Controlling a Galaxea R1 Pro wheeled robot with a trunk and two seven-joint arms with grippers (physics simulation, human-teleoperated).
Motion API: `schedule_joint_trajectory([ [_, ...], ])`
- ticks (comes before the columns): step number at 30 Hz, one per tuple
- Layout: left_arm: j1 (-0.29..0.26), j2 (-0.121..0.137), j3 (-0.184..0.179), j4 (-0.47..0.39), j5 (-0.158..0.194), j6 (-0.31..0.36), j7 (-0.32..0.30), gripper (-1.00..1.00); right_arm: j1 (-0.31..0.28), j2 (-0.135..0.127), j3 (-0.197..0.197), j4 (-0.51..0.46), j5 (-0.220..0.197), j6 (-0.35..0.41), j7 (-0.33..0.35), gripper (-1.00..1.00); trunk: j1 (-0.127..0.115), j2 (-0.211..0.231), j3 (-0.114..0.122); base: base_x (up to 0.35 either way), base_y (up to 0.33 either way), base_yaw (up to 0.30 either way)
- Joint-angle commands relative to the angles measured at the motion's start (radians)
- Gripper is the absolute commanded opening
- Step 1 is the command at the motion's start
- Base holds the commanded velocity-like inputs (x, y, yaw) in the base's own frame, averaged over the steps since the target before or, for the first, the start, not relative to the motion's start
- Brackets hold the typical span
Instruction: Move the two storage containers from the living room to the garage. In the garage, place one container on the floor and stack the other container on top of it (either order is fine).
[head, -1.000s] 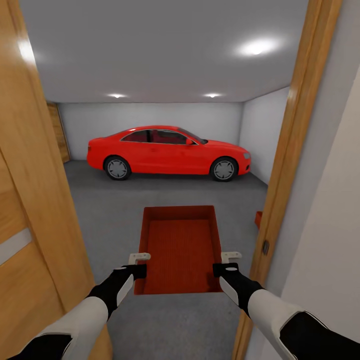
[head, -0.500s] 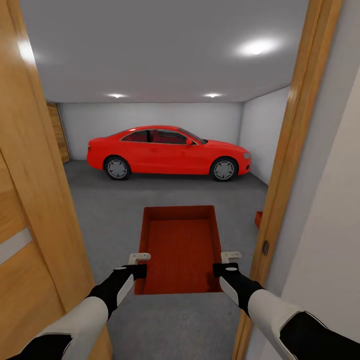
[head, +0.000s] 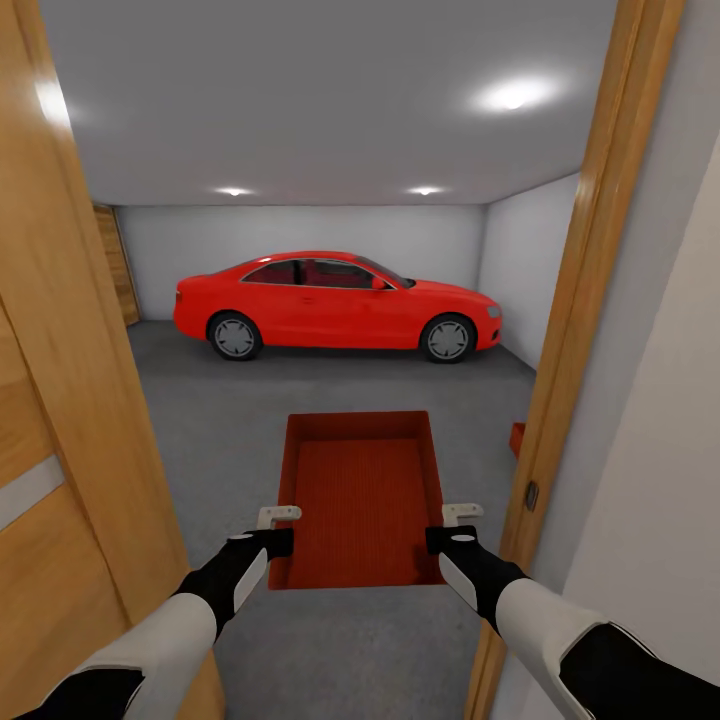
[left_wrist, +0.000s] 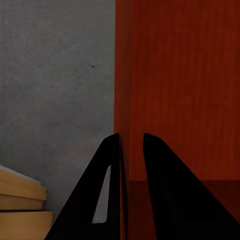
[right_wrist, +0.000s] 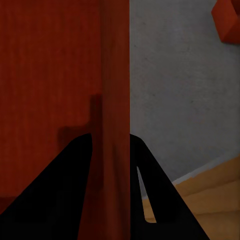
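Standing in the doorway, the robot held an orange-red storage container (head: 362, 497) out in front of itself, one arm on each side. The left gripper (head: 277, 528) pinched the container's left wall near the near corner; in the left wrist view the two dark fingers (left_wrist: 106, 190) sat narrowly apart with the thin wall (left_wrist: 131, 100) between them. The right gripper (head: 447, 525) did the same on the right wall, its fingers (right_wrist: 150, 200) closed around the ribbed edge (right_wrist: 116, 100). The bin was open-topped and level, carried above the grey concrete floor (head: 230, 430), its long side pointing into the garage.

A wooden door (head: 60, 420) stood close on the left and the wooden door frame (head: 580, 300) rose on the right against a cream wall (head: 660, 480). Just beyond the frame, low on the floor, a small orange-red piece of a second container (head: 516, 438) peeked out; the right wrist view caught it too, well apart from the held bin.

Farther in, a red car (head: 335, 303) was parked sideways before the white back wall (head: 300, 230), with ceiling spotlights (head: 512, 96) glowing overhead.
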Motion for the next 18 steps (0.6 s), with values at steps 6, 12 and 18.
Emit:
schedule_joint_trajectory([
  [6,-0.001,-0.001,-0.016,-0.005,0.015,-0.008,0.007,-1.00,0.000,0.000,0.031,0.000,-0.038,0.005,0.025,-1.00,0.000,-0.002,-0.002,0.000,0.000,0.000],
  [12,-0.001,-0.001,-0.016,-0.004,0.016,-0.007,0.004,-1.00,0.000,0.000,0.031,0.000,-0.038,0.005,0.025,-1.00,0.000,-0.002,-0.002,0.039,0.142,0.000],
  [18,-0.001,-0.001,-0.016,-0.004,0.015,-0.009,0.005,-1.00,0.000,0.000,0.031,0.000,-0.038,0.005,0.025,-1.00,0.000,-0.002,-0.002,0.018,0.061,0.000],
])
